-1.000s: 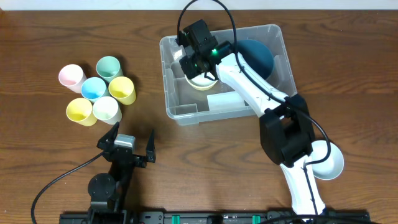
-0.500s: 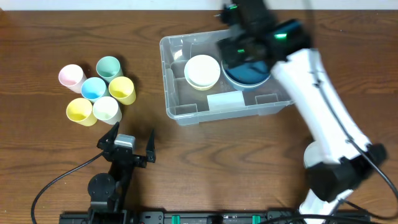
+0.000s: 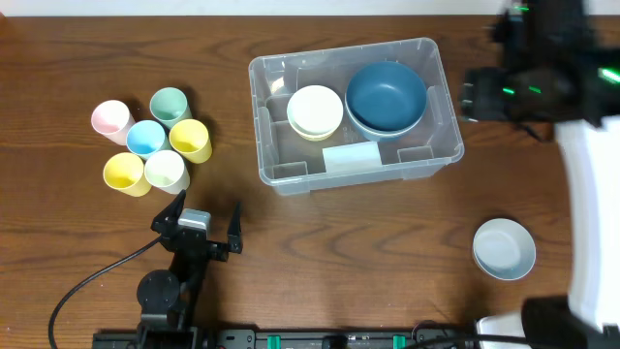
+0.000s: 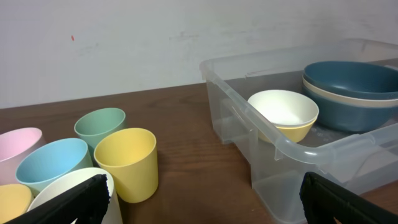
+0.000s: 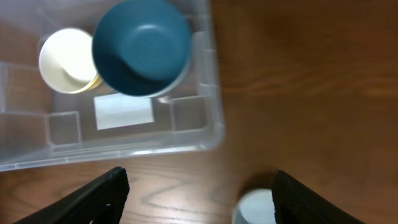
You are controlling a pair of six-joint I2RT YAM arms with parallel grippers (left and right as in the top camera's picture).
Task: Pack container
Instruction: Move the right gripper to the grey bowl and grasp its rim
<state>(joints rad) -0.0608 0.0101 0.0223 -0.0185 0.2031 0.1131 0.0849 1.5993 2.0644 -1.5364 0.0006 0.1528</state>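
My right gripper [image 5: 199, 176] hangs high over the bare table, jaws wide apart and empty. The clear container [image 5: 208, 93] lies beyond my fingers, toward the left one. It holds a dark blue bowl [image 5: 141, 46] and a white bowl [image 5: 65, 59]. A pale bowl [image 5: 255, 208] sits near my right finger. My left gripper [image 4: 204, 183] is also spread wide and empty, with the pastel cups [image 4: 127, 162] ahead-left and the container ahead-right.

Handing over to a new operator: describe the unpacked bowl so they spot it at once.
Find the large clear plastic container mid-table. Off its near right corner, on bare wood, sits a small pale bluish-white bowl, the only bowl outside the container.
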